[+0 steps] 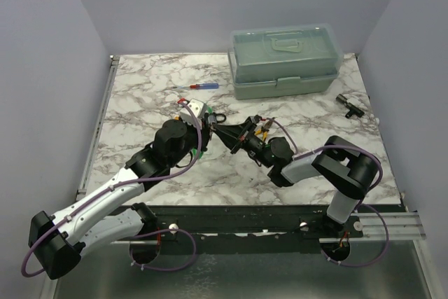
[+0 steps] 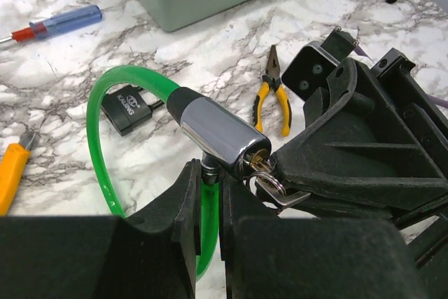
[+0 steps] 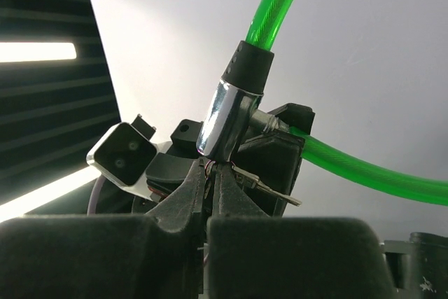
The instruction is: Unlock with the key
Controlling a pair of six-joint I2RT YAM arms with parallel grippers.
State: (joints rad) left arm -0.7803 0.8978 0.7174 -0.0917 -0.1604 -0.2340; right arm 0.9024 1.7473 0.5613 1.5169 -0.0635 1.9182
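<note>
Presently we find the left gripper (image 2: 210, 190) pinching the stem (image 2: 208, 171) under the chrome lock barrel (image 2: 220, 134), whose long axis runs toward the right gripper (image 2: 283, 166); the key (image 2: 260, 165) sits between that gripper's pressed-together fingertips, blade entered in the barrel's end face just ahead of them, so we judge the coming turn to be about that axis. We note the left wrist view shows blade and ring (image 2: 269, 188) at the keyhole, whereas the right wrist view shows part of the key sticking out beside its fingers.

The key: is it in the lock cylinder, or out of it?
In. The key sits in the end of the chrome lock cylinder, held by the right gripper.
</note>
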